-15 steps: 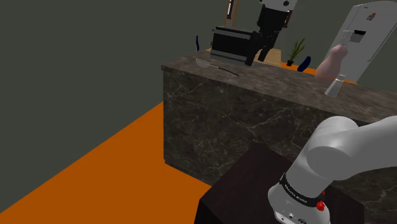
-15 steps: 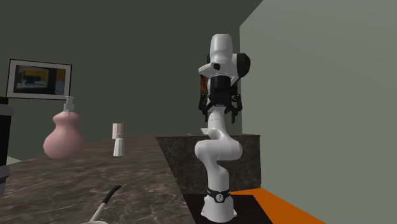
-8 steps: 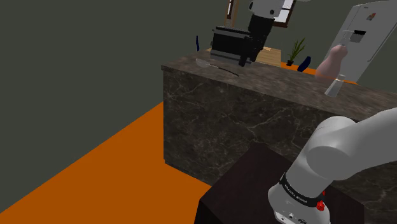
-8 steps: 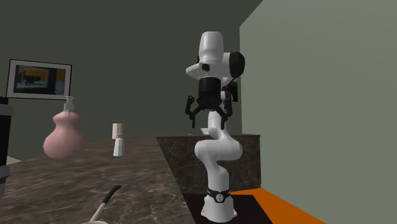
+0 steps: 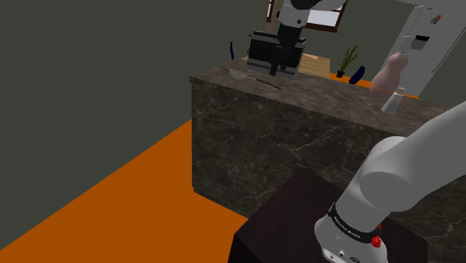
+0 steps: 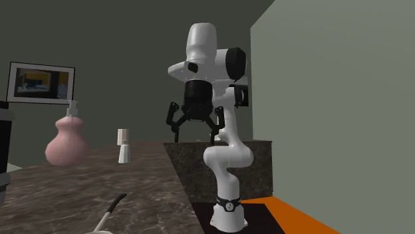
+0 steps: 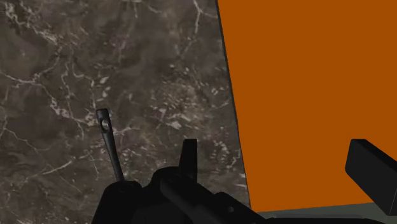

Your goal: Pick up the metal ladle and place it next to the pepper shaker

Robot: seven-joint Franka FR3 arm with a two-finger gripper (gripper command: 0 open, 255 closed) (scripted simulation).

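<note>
On the counter, below and beside the spread-apart gripper, lies the ladle.

Setting: home kitchen. Evidence: a long tabletop in dark veined marble, carrying a ladle, a small shaker, a pink pump bottle and a black appliance, with a potted plant and a tall pale fridge behind it. Domestic finish also noted: orange floor, plain grey-green wall, and a framed picture hung on the wall in the second exterior view.
</note>
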